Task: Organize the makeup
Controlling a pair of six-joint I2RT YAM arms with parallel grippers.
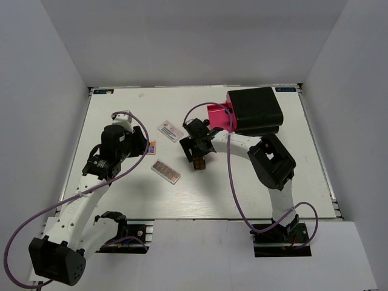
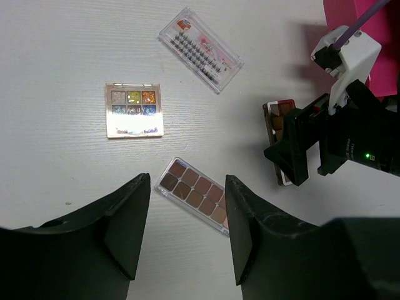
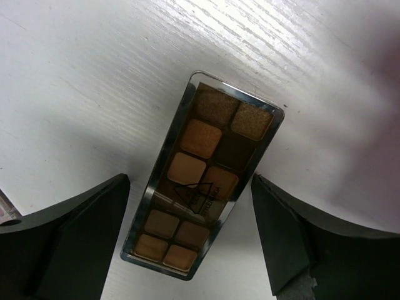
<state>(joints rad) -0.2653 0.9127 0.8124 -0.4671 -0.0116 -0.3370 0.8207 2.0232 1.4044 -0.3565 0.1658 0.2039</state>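
Observation:
The makeup lies spread on the white table. A dark-framed brown and gold eyeshadow palette lies flat between the fingertips of my right gripper, which is open and apart from it on both sides. In the top view this palette pokes out under the right gripper. My left gripper hangs open above a clear brown-toned palette, holding nothing. A small square multicolour palette and a clear lash case lie farther out.
A big black box with an open pink drawer stands at the back right, just behind the right arm. The right arm's wrist fills the right side of the left wrist view. Grey walls surround the table.

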